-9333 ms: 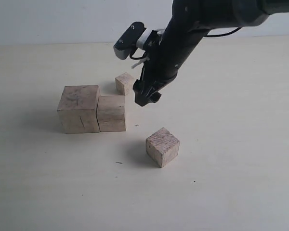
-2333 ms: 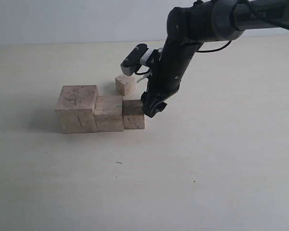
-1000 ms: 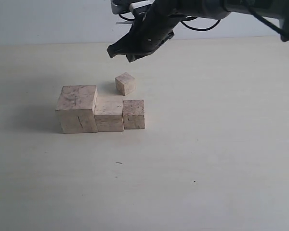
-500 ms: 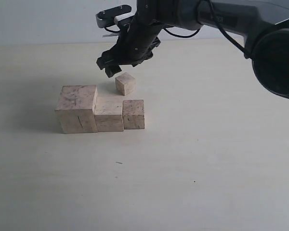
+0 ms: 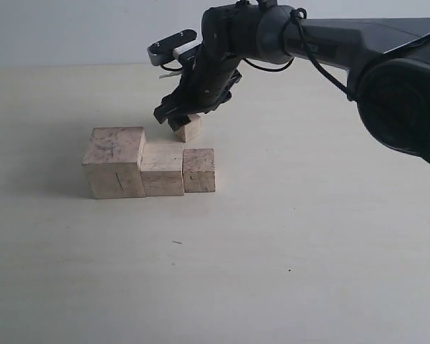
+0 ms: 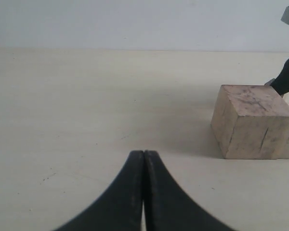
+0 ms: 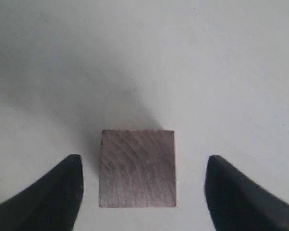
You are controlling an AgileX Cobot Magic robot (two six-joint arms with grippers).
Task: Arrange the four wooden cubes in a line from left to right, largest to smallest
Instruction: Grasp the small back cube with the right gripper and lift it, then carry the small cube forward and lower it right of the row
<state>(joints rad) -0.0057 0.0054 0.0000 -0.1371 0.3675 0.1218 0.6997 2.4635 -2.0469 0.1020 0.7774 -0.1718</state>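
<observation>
A: Right tool (image 5: 178, 119) (image 7: 143, 160), state?
B: Spread wide, holding nothing. It is lowered over the smallest cube (image 5: 190, 131) (image 7: 137, 168). The cube rests on the surface (image 5: 308, 236) between the tool's fingers, with a gap on each side.
A: Other cubes?
B: A row of three near that tool, on its camera side, apart from the smallest. The largest cube (image 5: 115, 162) (image 6: 253, 122) is farthest from the tool. The second cube (image 5: 163, 169) touches it, and the third cube (image 5: 199, 170) touches the second.
A: Left tool (image 6: 144, 156)?
B: Pressed shut, gripping nothing, over the surface. The largest cube stands off to one side ahead of it, well apart.
</observation>
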